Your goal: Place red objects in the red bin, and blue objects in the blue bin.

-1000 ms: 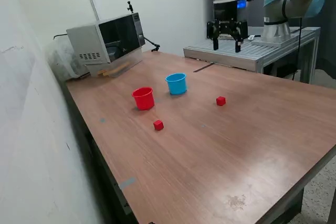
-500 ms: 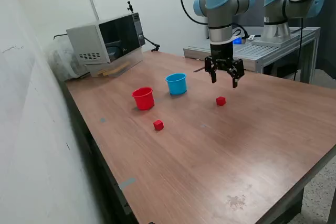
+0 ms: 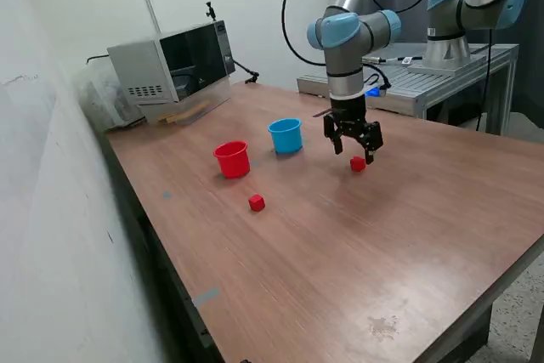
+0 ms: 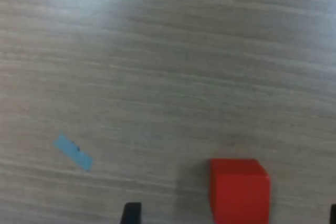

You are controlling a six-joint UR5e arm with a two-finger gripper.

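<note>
The claw (image 3: 354, 150) hangs open just above the red cube (image 3: 358, 163) on the worktop (image 3: 382, 235); it should centre so the cube sits squarely between its fingers before closing.

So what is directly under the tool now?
A red cube on the bare wooden table, between the open tool's fingers. A bit of blue tape lies apart. The cube's underside is hidden.

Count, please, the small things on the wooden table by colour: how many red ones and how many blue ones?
Red cubes: 2 (near the jaws, nearer the red cup)
Red cup: 1
Blue cup: 1
Blue cubes: 0 visible
Total: 4
</note>
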